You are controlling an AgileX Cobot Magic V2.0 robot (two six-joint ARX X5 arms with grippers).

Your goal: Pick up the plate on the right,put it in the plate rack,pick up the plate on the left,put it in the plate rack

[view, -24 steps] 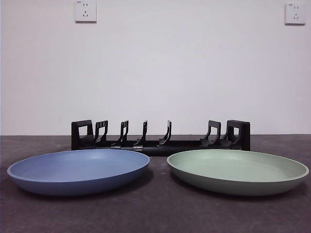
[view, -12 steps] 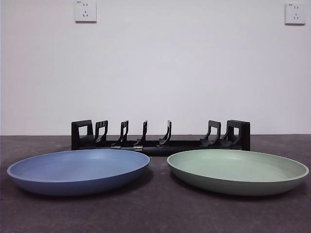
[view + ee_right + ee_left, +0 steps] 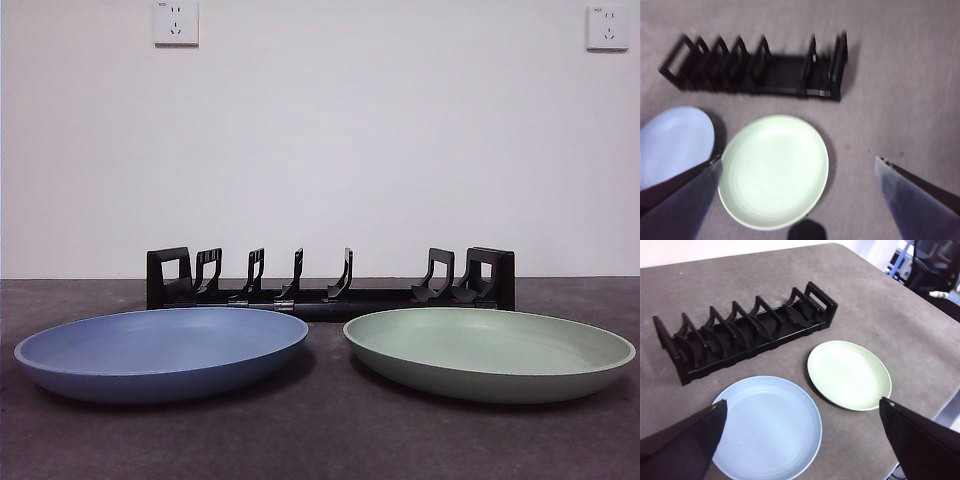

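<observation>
A pale green plate [image 3: 490,352] lies on the right of the dark table and a blue plate [image 3: 160,352] on the left. Behind them stands the black plate rack [image 3: 330,282] with upright curved prongs and nothing in it. My right gripper [image 3: 796,165] hangs open high above the green plate [image 3: 773,170], with the rack [image 3: 760,67] beyond it. High over the table, my left gripper [image 3: 802,412] is open too, above the blue plate [image 3: 767,427], with the green plate [image 3: 849,374] and the rack [image 3: 745,332] in sight. Neither gripper shows in the front view.
The white wall behind carries two sockets [image 3: 175,22]. The table's rounded edge [image 3: 940,412] runs close past the green plate, and dark chairs and clutter [image 3: 935,270] stand off the table beyond it.
The plates and rack have not moved in the front view.
</observation>
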